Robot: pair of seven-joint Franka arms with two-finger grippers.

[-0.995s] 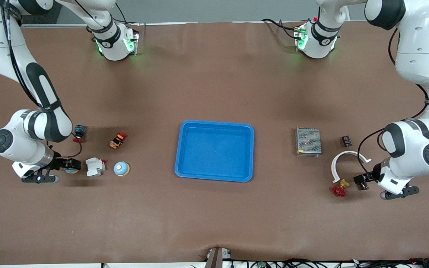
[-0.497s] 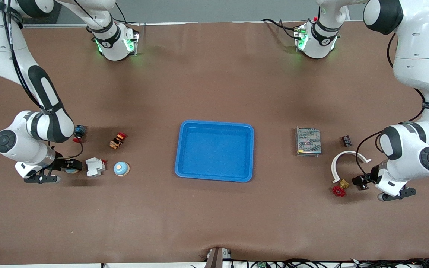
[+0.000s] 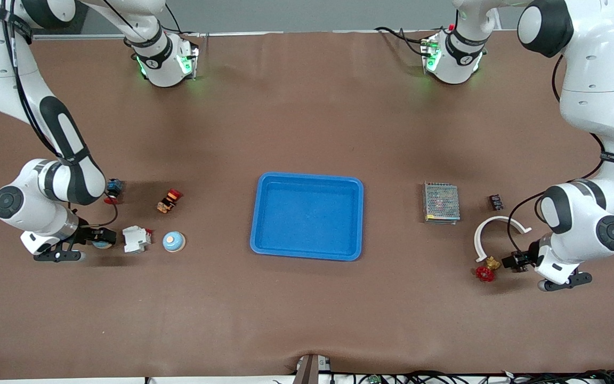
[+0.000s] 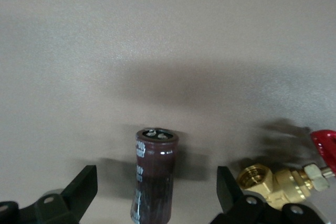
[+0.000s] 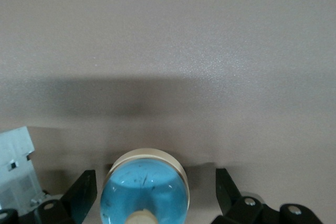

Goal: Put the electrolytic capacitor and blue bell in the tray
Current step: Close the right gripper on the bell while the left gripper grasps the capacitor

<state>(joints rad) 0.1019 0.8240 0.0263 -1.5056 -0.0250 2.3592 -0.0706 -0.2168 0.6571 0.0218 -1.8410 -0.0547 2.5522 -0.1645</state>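
Observation:
The blue tray [image 3: 264,250] lies mid-table with nothing in it. At the left arm's end, my left gripper [image 3: 514,261] is down at the table and open. The dark brown electrolytic capacitor [image 4: 155,177] stands between its fingers [image 4: 81,190] with gaps on both sides. At the right arm's end, my right gripper [image 3: 98,238] is open and low around a blue bell [image 5: 144,190] on a cream base, also clear of both fingers [image 5: 228,187]. A second blue bell [image 3: 174,241] stands nearer the tray.
A brass valve with a red handle [image 3: 485,271] sits just beside the left gripper, with a white arc [image 3: 485,229], a metal mesh box [image 3: 441,202] and a small black part [image 3: 495,202] close by. A white block [image 3: 136,238] and small red-and-blue parts [image 3: 169,200] flank the right gripper.
The left arm has shifted a little toward the valve, gripper still open round the capacitor. The right arm has barely moved. No object has moved.

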